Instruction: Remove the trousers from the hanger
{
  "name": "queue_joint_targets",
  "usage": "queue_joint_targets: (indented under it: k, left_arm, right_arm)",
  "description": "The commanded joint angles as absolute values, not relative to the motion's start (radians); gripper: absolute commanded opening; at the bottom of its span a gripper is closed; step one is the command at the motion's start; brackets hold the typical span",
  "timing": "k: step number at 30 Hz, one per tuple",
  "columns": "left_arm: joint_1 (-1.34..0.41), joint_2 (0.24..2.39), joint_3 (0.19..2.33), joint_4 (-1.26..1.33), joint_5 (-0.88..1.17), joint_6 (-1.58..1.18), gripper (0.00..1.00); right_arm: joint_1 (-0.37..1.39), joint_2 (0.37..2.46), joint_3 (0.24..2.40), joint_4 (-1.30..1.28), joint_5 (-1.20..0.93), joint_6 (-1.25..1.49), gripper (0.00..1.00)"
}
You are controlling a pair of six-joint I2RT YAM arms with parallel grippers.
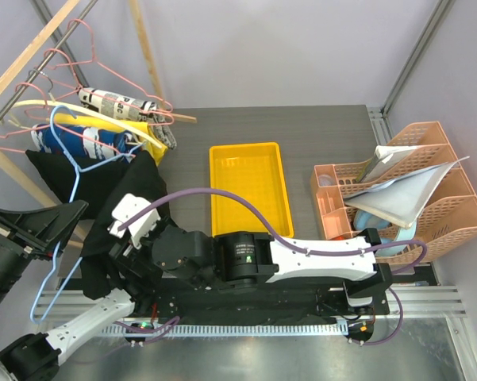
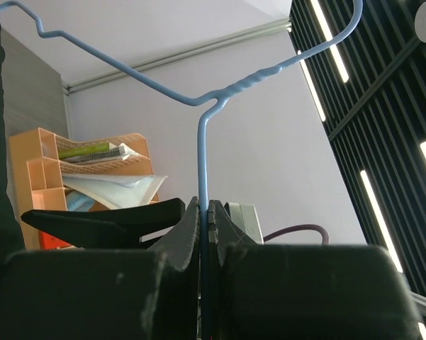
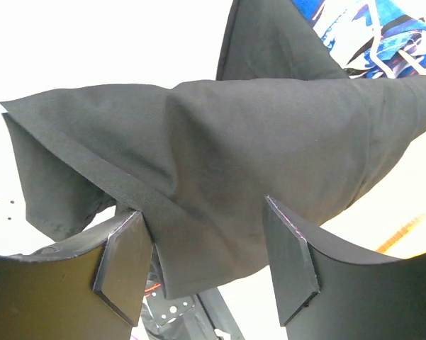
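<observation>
**Trousers draped on blue hanger, both arms at the left end**

Left jaws are clamped tight on one shoulder of the blue wire hanger (image 2: pixel 202 142), just under its twist. The black trousers (image 3: pixel 255 142) hang over that hanger at the left side of the bench (image 1: pixel 317 131), below the rail of pink hangers (image 1: pixel 103 59). Right jaws stand well apart with a hanging fold of trouser cloth between them. One finger touches the hem, but the cloth is not pinched. A yellow tray (image 1: pixel 246 148) sits mid-bench and an orange file rack (image 1: pixel 428 131) is at far right.
</observation>
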State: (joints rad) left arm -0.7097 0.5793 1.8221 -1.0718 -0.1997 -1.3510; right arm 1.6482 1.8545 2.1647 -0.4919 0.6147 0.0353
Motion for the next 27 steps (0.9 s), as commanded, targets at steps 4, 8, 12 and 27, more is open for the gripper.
queue_joint_targets:
  k: [4, 8, 12, 27]
  left_arm:
    - [-0.715, 0.572, 1.81, -0.897, -0.213, -1.359, 0.0]
    - [-0.715, 0.578, 1.809, -0.891, -0.212, -1.358, 0.0]
    - [-0.716, 0.584, 1.813, -0.876, -0.212, -1.351, 0.0]
    - [-0.729, 0.589, 1.844, -0.887, -0.21, -1.356, 0.0]
  right_arm:
    - [1.634, 1.865, 2.224, -0.457, 0.54, 0.026, 0.69]
    - [1.634, 1.868, 2.221, -0.453, 0.493, 0.055, 0.74]
    - [1.635, 1.888, 2.212, -0.451, 0.477, 0.083, 0.84]
    - [1.598, 1.896, 2.154, -0.443, 0.666, 0.126, 0.54]
